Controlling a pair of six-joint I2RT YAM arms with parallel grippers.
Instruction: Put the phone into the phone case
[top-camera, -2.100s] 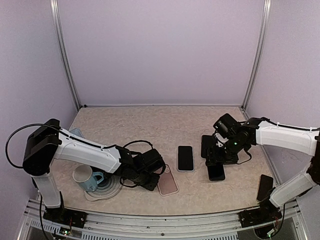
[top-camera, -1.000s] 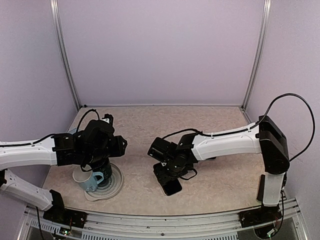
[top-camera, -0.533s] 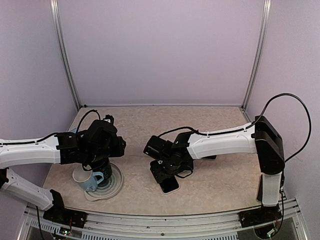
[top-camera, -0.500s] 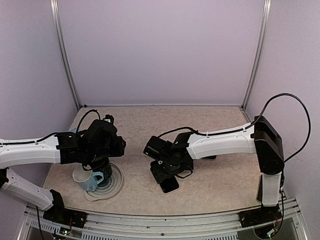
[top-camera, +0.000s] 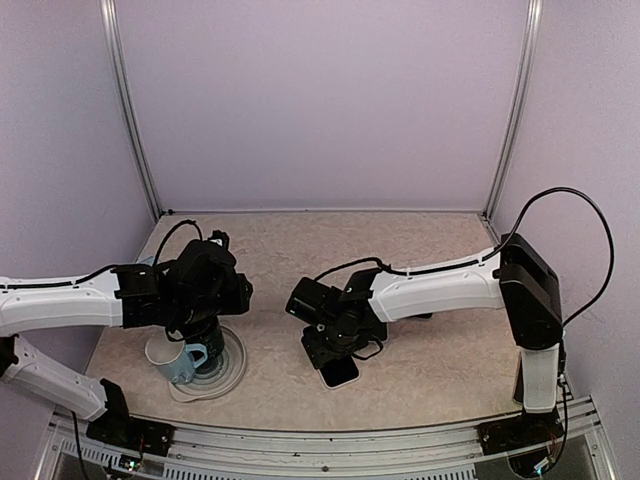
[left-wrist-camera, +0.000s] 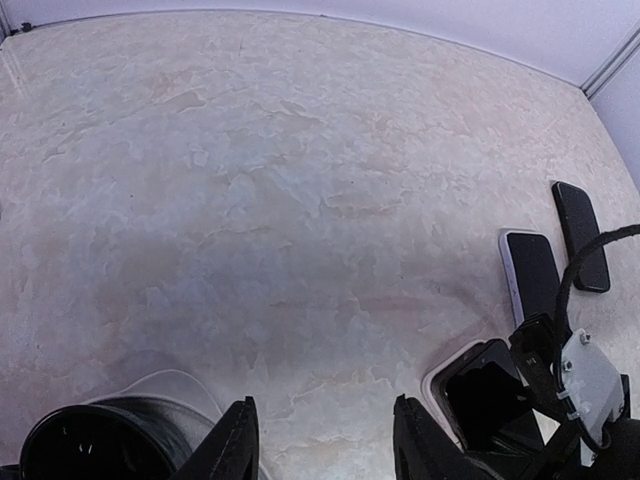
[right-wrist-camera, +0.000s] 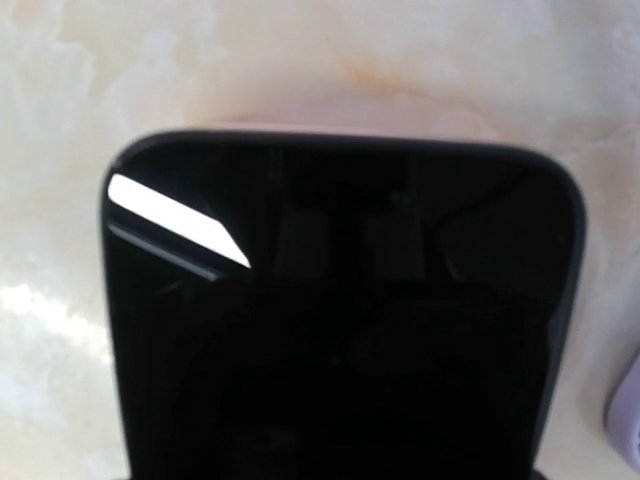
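The black phone (top-camera: 341, 372) lies on the pale pink phone case (top-camera: 331, 383) at the table's near middle. My right gripper (top-camera: 335, 348) sits over the phone's far end and holds it. In the right wrist view the phone (right-wrist-camera: 340, 320) fills the frame, with the case's rim (right-wrist-camera: 350, 110) showing beyond its top edge; my own fingers are hidden. In the left wrist view the phone (left-wrist-camera: 487, 392) sits within the case rim (left-wrist-camera: 438, 377). My left gripper (top-camera: 228, 290) (left-wrist-camera: 328, 445) is open and empty, raised to the left of the case.
A dark cup (top-camera: 163, 350) and a blue mug (top-camera: 192, 361) stand on a grey plate (top-camera: 228, 376) under my left arm. The dark cup (left-wrist-camera: 80, 450) shows at the lower left. Two spare phones (left-wrist-camera: 530, 272) (left-wrist-camera: 581, 235) lie beyond the case.
My right arm carried the phone from the right side to the case; my left arm drew back from the case to above the cups. In the last half second, almost nothing moved.
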